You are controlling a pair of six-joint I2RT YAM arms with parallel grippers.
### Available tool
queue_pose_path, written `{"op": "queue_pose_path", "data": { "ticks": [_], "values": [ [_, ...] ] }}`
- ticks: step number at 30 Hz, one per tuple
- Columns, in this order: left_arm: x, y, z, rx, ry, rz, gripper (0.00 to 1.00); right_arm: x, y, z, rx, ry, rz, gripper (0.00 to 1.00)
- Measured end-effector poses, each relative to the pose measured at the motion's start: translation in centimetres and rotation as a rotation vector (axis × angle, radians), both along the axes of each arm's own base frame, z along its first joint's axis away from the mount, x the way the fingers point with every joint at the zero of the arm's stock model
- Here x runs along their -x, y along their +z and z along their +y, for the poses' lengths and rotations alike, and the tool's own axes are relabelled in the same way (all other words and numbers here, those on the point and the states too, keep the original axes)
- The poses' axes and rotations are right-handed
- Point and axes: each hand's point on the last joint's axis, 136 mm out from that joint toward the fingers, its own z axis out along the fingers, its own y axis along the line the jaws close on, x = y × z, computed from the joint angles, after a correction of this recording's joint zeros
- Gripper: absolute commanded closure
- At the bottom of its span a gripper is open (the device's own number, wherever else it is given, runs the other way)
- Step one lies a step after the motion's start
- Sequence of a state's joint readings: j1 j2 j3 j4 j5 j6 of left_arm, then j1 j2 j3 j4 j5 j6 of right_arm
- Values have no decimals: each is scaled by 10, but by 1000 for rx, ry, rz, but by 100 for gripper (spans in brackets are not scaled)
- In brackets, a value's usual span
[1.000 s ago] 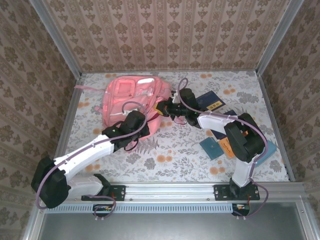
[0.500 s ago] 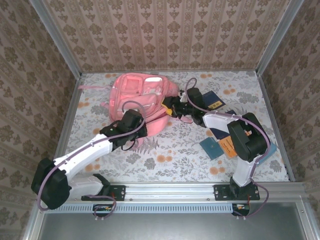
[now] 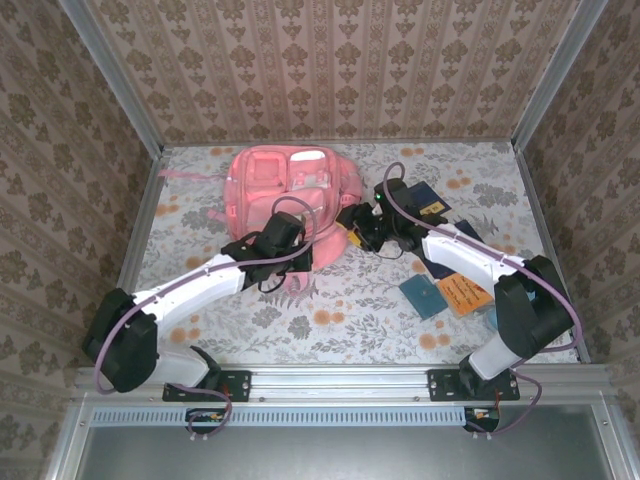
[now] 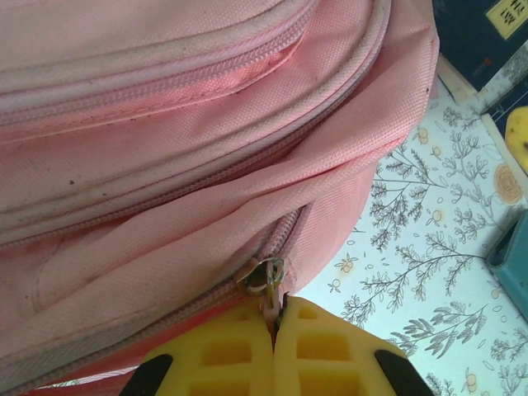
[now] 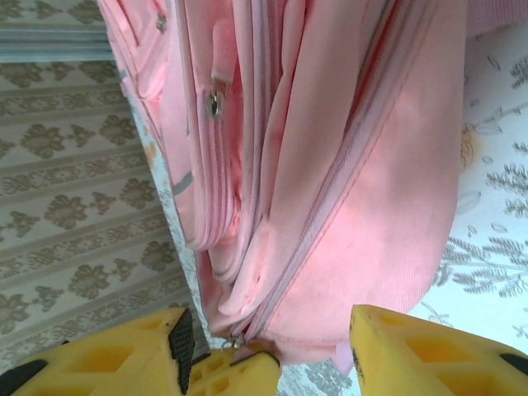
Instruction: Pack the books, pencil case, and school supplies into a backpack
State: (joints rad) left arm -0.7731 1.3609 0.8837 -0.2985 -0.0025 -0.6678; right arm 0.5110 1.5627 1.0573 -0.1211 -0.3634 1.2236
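Backpack [image 3: 283, 180] lies on the table [image 3: 350, 295], its zipper pull [image 4: 266, 280] pinched in the closed left gripper [image 4: 275, 323], while the right gripper [image 5: 268, 351] stands open at its corner.

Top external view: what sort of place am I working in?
Likely a staged robot test cell, not a real room: wallpapered panels in aluminium framing, a floral tabletop, a metal mounting rail along the near edge.
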Motion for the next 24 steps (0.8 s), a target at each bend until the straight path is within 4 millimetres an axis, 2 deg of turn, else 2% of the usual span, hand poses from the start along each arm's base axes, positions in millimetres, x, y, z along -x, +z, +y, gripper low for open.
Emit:
{"op": "queue_pose_path", "data": {
  "ticks": [5, 8, 11, 13, 17, 19, 24],
  "values": [
    [1, -4, -3, -13, -17, 2, 100, 11, -10, 19, 28, 30, 53, 48],
    [1, -3, -4, -14, -22, 1, 100, 6, -14, 33, 30, 43, 74, 49],
    [1, -3, -4, -14, -24, 1, 100, 0, -19, 40, 33, 43, 85, 53],
    [2, -3, -5, -14, -27, 0, 100, -3, -24, 42, 36, 40, 96, 59],
    [2, -3, -5, -17, -26, -1, 100, -6, -30, 43, 42, 32, 112, 90],
    [2, -5, -2, -31, -19, 0, 100, -6, -31, 42, 57, 42, 101, 99],
    [3, -4, 17, -109, -3, -5, 100, -12, -31, 32, 112, 86, 46, 100]
  ]
}}
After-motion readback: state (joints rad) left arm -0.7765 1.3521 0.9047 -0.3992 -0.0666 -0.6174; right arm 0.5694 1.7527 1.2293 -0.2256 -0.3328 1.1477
